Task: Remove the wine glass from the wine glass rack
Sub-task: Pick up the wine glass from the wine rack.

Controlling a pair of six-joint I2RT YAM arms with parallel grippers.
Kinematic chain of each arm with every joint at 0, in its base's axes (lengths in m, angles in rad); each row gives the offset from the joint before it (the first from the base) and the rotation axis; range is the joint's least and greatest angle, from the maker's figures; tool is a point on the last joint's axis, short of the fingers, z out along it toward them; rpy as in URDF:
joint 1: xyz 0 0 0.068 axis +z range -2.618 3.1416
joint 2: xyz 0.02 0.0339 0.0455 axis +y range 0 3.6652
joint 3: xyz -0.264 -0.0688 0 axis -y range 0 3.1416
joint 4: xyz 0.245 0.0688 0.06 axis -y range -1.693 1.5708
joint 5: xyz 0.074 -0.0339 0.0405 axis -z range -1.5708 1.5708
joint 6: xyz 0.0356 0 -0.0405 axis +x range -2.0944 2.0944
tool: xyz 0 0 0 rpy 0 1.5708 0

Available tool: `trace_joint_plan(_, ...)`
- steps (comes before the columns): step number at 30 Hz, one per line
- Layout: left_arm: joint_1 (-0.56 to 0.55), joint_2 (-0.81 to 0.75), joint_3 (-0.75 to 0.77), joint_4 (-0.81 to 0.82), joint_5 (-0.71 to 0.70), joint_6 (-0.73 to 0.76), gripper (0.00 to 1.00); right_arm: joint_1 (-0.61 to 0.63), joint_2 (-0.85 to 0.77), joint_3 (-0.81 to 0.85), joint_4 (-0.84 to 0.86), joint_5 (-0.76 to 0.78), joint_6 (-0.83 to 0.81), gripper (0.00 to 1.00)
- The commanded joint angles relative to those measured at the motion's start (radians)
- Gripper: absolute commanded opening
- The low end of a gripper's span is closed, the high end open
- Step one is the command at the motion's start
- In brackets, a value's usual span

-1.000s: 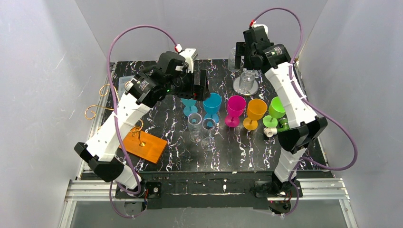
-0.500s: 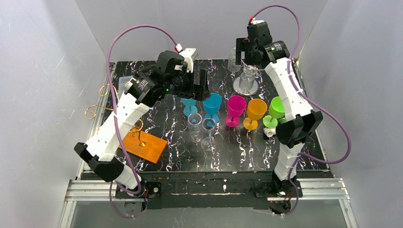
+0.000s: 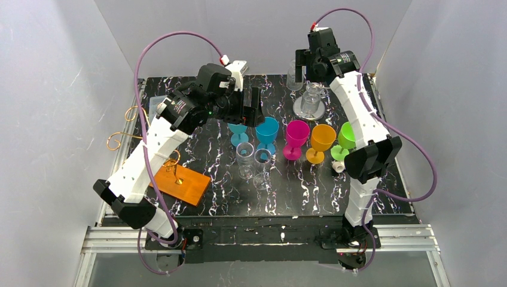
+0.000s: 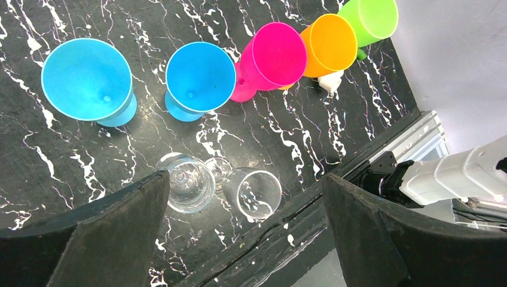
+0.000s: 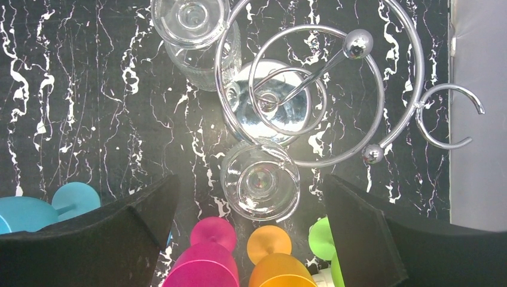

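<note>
Right wrist view looks straight down through my right hand (image 5: 250, 180), which is spread wide and has hold of nothing. Below the gap between its fingers hangs the wine glass (image 5: 260, 182), upside down with its round foot toward the lens. It is on the side of the chrome wine glass rack (image 5: 357, 43) that faces the row of coloured goblets. My hand is above the glass and not touching it. A second clear glass (image 5: 191, 18) is at the rack's opposite side. The rack stands on the black marbled tabletop (image 5: 89, 89) near its back right corner. Just past the hanging glass stand a pink goblet (image 5: 206, 263), an orange goblet (image 5: 281, 278) and a green goblet (image 5: 323, 239). My left hand (image 4: 245, 179) is also spread wide and empty, well apart from the rack. It hangs over two clear glasses (image 4: 190, 185) standing upright on the tabletop, with two blue goblets (image 4: 200, 75) just beyond them.
</note>
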Motion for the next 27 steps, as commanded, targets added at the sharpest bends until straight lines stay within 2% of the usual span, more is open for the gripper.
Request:
trace_joint_plan(1,0.009,-0.023,0.014,-0.002,0.013,0.014,0.98,-0.002,0.002,-0.006,-0.009,0.009,-0.014,0.98)
trace_joint_plan(16,0.011,-0.03,-0.006,0.0,0.02,0.006,0.98,-0.016,-0.021,-0.105,0.028,0.001,0.005,0.91)
trace_joint_plan(27,0.012,-0.015,0.0,0.002,0.036,-0.003,0.98,-0.027,-0.038,-0.135,0.042,-0.03,0.016,0.77)
